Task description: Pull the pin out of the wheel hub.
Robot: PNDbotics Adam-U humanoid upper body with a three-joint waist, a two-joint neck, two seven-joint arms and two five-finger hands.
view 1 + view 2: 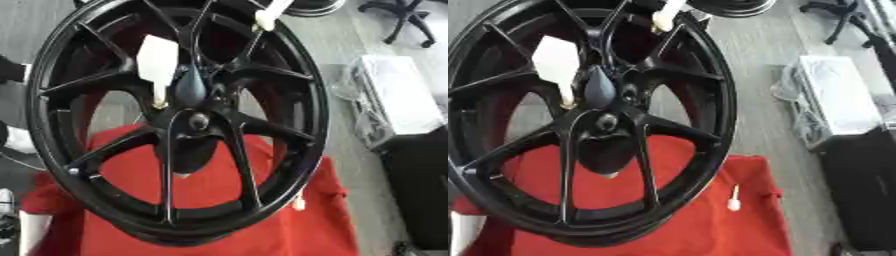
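A large black spoked wheel (175, 120) lies flat on a red cloth (289, 220) and fills most of both views. A pin with a broad white handle (158, 64) sticks into the hub just left of its centre (198, 120), with a brass end at the hub face. A second white pin (270, 15) sits at the wheel's upper part. A third small white pin (733, 198) lies loose on the cloth by the rim's lower right. A dark teardrop shape (189, 86) lies over the hub; I cannot tell what it is. Neither hand shows.
On the grey floor to the right lie a white box wrapped in clear plastic (394, 95) and a black case (420, 190). An office chair base (404, 20) and another wheel (311, 6) are at the top edge.
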